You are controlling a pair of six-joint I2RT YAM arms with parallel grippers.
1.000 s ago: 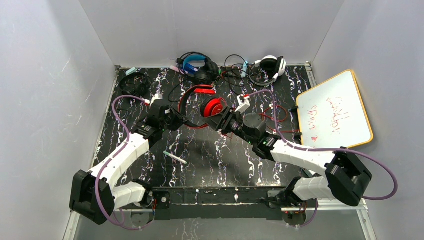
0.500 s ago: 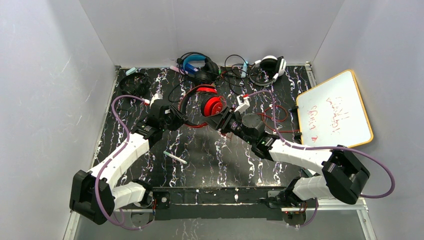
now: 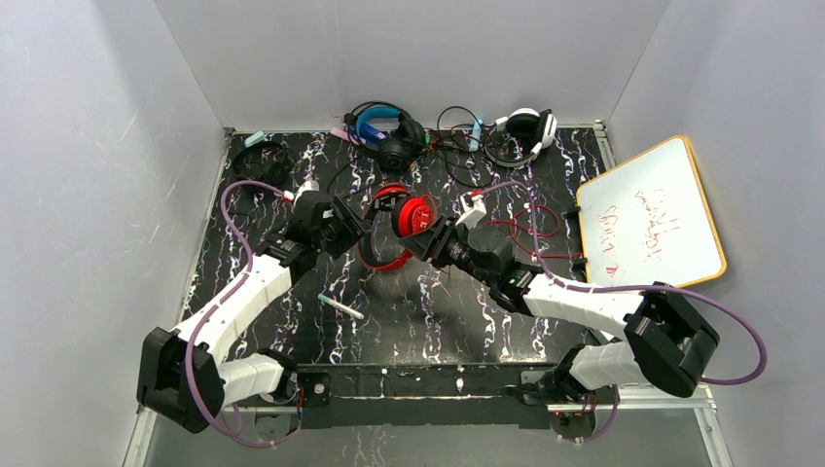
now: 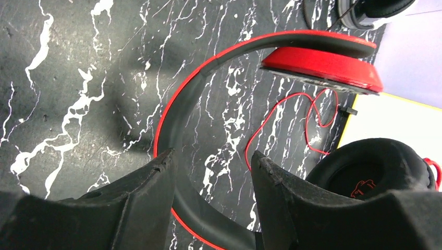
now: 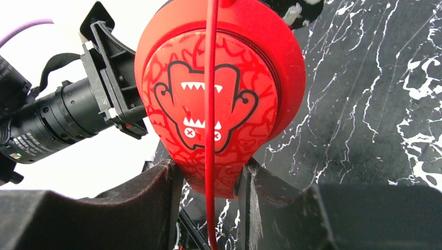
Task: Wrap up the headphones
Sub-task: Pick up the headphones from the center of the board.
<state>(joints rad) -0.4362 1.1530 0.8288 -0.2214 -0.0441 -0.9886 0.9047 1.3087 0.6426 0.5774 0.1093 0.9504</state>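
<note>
Barely begun: right gripper [image 5: 208,169] fingers clench red headphones [image 3: 413,216] by earcup [image 5: 245,109]; left gripper [image 4: 212,156] fingers parted around headband [image 4: 174,104]; cable [image 5: 211,62] hangs unwound.

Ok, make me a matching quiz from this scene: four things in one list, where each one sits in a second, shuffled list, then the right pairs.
Things:
1. red headphones
2. blue-banded headphones
3. white headphones
4. whiteboard

Places:
A. far edge, toward the right
B. right side, beyond the black mat
C. middle of the mat
D. far edge, just left of centre

Pairs: 1-C, 2-D, 3-A, 4-B
</note>
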